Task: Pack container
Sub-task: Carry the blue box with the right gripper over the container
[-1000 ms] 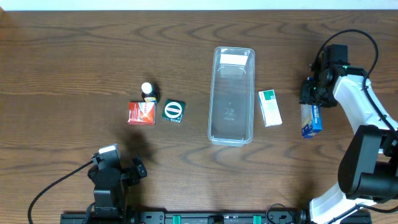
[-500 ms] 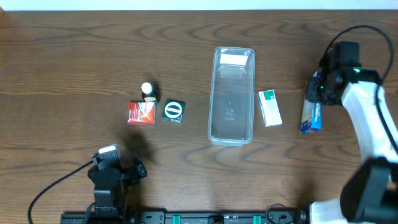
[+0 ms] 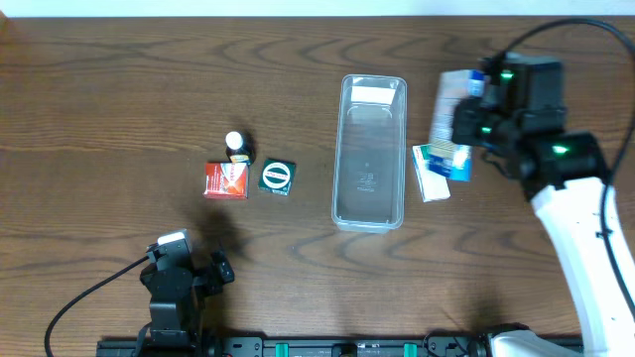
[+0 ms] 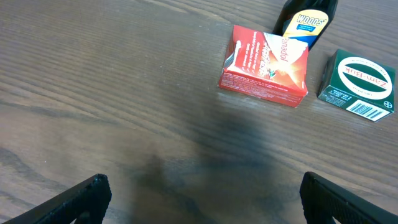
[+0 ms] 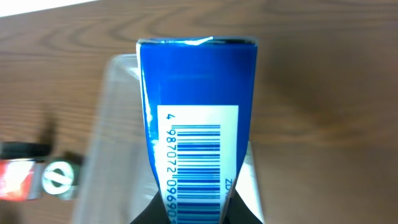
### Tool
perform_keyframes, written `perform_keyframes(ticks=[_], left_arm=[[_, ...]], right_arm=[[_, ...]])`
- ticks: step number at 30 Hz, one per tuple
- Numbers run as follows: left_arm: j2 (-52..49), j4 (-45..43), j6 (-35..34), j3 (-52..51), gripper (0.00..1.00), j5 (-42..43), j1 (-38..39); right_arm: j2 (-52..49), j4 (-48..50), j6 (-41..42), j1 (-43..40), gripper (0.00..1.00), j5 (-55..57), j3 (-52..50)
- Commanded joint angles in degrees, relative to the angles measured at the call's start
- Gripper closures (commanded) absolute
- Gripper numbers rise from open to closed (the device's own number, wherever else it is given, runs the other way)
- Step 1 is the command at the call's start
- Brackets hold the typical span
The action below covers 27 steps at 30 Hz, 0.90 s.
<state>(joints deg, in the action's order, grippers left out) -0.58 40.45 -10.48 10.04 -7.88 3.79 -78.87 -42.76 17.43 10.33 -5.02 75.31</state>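
Note:
The clear container (image 3: 369, 154) lies lengthwise in the middle of the table, its white label at the far end; in the right wrist view the container (image 5: 118, 124) shows behind the box. My right gripper (image 3: 468, 129) is shut on a blue box (image 3: 451, 109) and holds it in the air just right of the container, over a green-and-white box (image 3: 430, 186). In the right wrist view the blue box (image 5: 198, 143) fills the centre, barcode up, pinched in my right gripper (image 5: 198, 214). My left gripper (image 4: 202, 193) stands open above bare wood.
Left of the container sit a red box (image 3: 226, 179), a green square box (image 3: 277, 177) and a small dark bottle (image 3: 236, 145). The left wrist view shows the red box (image 4: 264, 65), the green box (image 4: 357, 84) and the bottle (image 4: 308, 22) ahead.
My right gripper closed on the blue box at the table's right side, lifted it and carried it left toward the container. The left arm stayed still.

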Motion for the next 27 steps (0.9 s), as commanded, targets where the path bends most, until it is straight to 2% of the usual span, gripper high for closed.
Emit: perform_keyframes(ticks=[1,7,10,17,20,23,27], left_arm=[[0.2,0.2,0.3,-0.7,0.02,-0.3,-0.3],[0.2,0.2,0.3,-0.7,0.02,-0.3,-0.3],[0.2,0.2,0.3,-0.7,0.02,-0.2,-0.3],[0.2,0.2,0.3,-0.7,0.02,-0.3,-0.3],[0.2,0.2,0.3,-0.7,0.02,-0.2,-0.3],[0.2,0.2,0.3,-0.7,0.02,-0.2,-0.3],[0.2,0.2,0.3,-0.7,0.02,-0.2,-0.3]], right_arm=[[-2.5,3.1,6.1,5.0,0.87,-1.7,0.9],[-9.4,10.1,10.3,11.2,0.88,-0.6,0.9],[-13.1,11.8,10.4,12.6,0.88,3.8,0.9],[-19.2,14.5,11.3,12.7,0.88,8.9,0.9],[-20.3,16.5,11.3,12.6,0.83,9.6,0.9],[-20.5,18.8,11.3,12.6,0.88,6.8,0.9],[-20.5,19.8,11.3,12.9,0.87,5.8,0.9]])
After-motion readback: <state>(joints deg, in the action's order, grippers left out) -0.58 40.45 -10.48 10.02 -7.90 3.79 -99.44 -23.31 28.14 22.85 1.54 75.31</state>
